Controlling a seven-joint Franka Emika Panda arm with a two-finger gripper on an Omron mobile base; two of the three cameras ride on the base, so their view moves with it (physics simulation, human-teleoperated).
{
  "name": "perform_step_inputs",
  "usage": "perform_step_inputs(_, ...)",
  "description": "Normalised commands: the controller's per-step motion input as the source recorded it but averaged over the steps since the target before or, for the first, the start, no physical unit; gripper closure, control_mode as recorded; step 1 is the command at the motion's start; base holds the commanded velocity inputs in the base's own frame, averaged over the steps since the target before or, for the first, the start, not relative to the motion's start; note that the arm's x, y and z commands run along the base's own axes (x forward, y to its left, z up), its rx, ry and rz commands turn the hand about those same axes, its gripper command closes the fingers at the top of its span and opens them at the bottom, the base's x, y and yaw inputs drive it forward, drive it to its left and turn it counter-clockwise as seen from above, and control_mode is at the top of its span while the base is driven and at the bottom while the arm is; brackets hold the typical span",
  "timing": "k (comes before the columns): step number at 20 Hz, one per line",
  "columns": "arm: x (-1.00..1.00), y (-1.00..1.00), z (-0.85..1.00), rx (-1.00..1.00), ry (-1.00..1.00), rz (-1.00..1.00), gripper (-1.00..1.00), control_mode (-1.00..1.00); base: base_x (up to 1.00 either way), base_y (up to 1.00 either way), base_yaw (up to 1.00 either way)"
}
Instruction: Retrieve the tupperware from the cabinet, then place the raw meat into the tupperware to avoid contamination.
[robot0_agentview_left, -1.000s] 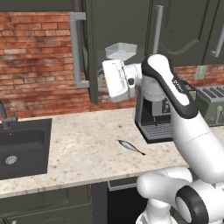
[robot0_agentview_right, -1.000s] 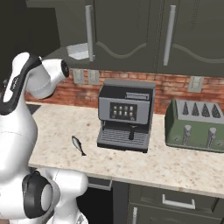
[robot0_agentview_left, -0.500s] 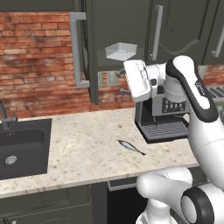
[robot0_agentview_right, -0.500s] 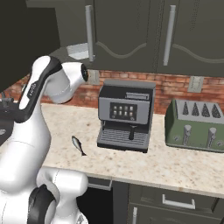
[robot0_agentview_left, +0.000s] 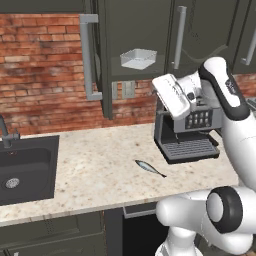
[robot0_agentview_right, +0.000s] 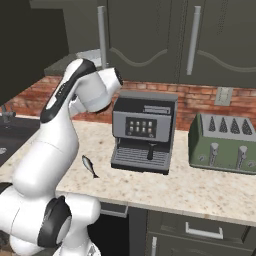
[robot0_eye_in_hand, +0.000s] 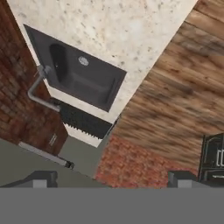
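Gripper raised in front of the coffee machine, nothing in it.
The gripper (robot0_eye_in_hand: 111, 178) has its fingers spread wide and holds nothing. The tupperware (robot0_agentview_left: 138, 58) sits inside the open cabinet (robot0_agentview_left: 142, 37), near the front edge of its shelf. The raw meat (robot0_agentview_left: 149, 168) lies on the counter (robot0_agentview_left: 100, 170) near its front edge, just beside the coffee machine (robot0_agentview_left: 187, 132).

No word, brand, number or sign can be read anywhere in these pictures. The coffee machine (robot0_agentview_right: 143, 131) has a small dark front panel with a row of pale icons (too small and blurred to make out as letters or figures). A little dark marking on the robot's upper arm (robot0_agentview_left: 230, 86) is equally unreadable.
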Motion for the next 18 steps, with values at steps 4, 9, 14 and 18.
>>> perform_step_inputs(4, 0.00, -0.27, -0.46, -0.37, 0.00, 0.28, -1.00, -1.00, 0.00, 0.00, 0.00)
perform_step_inputs(9, -0.08, -0.15, -0.19, -0.38, -0.08, 0.31, -1.00, -1.00, 0.00, 0.00, 0.00)
perform_step_inputs(14, -0.17, -0.34, -0.15, -0.33, -0.12, 0.26, -1.00, -1.00, 0.00, 0.00, 0.00)
perform_step_inputs(18, -0.03, -0.20, -0.24, -0.35, -0.12, 0.32, -1.00, -1.00, 0.00, 0.00, 0.00)
